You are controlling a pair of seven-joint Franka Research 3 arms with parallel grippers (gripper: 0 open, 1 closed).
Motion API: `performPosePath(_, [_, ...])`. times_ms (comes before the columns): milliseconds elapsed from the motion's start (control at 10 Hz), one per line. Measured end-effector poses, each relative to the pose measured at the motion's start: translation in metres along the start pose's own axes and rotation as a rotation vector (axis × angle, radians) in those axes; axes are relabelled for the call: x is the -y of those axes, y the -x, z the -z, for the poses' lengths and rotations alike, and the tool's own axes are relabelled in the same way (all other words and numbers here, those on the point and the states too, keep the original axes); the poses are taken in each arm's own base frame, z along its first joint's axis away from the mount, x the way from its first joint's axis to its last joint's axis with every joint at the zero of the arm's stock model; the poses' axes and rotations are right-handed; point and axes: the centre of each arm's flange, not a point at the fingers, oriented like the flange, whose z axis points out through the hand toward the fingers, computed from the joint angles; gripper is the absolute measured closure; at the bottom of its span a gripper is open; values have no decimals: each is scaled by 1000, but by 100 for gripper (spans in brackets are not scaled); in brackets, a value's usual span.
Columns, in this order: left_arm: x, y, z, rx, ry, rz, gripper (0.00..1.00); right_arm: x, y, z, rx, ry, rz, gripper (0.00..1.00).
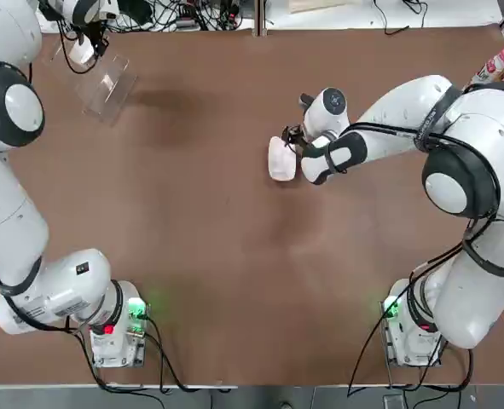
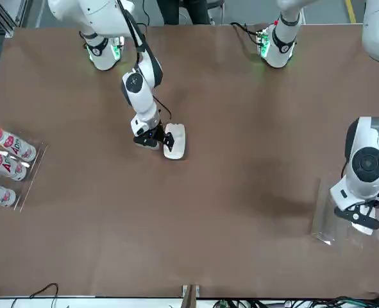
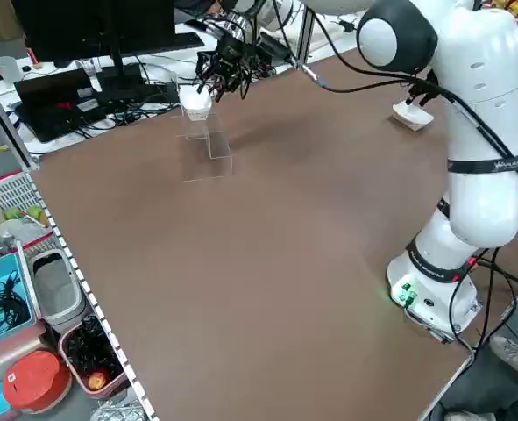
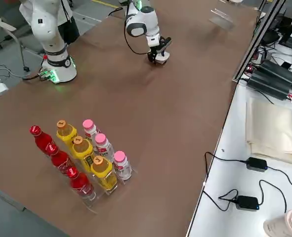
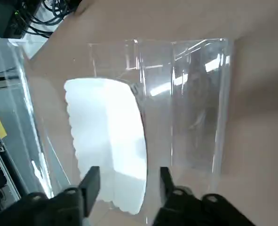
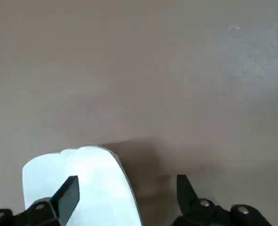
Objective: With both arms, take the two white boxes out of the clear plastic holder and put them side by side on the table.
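Note:
One white box (image 5: 108, 141) stands in a slot of the clear plastic holder (image 5: 195, 103) at the table's far left corner (image 1: 107, 85). My left gripper (image 5: 127, 186) straddles the box's near end, jaws open, with a thin gap beside one finger (image 5: 166, 183). From the left side view, the gripper (image 3: 219, 74) is just above the holder (image 3: 208, 145). The other white box (image 1: 281, 159) lies flat on the table (image 1: 234, 273) near the middle. My right gripper (image 6: 127, 188) hovers low beside it, open, with the box (image 6: 82, 183) against one finger (image 6: 68, 193).
A clear rack of pink-capped, yellow and red bottles (image 4: 86, 158) stands near the table's right edge (image 2: 6, 163). Cables (image 1: 183, 13) run along the far edge. Bins and a monitor (image 3: 101, 35) are off the table on the left.

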Motion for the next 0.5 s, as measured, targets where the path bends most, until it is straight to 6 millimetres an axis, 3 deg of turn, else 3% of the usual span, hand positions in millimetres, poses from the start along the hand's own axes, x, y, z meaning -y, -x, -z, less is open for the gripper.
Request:
performPosePath(100, [-3,-1,-8,1,1,-11,52,0,0,0,0,0,0,27])
performPosePath(400, [-10,-4,-29,14,-19,-44,70,0,0,-1,0,1,0,42])
performPosePath(500, [-8,-4,-28,10,-20,-42,85,0,1,-1,1,1,1,48])
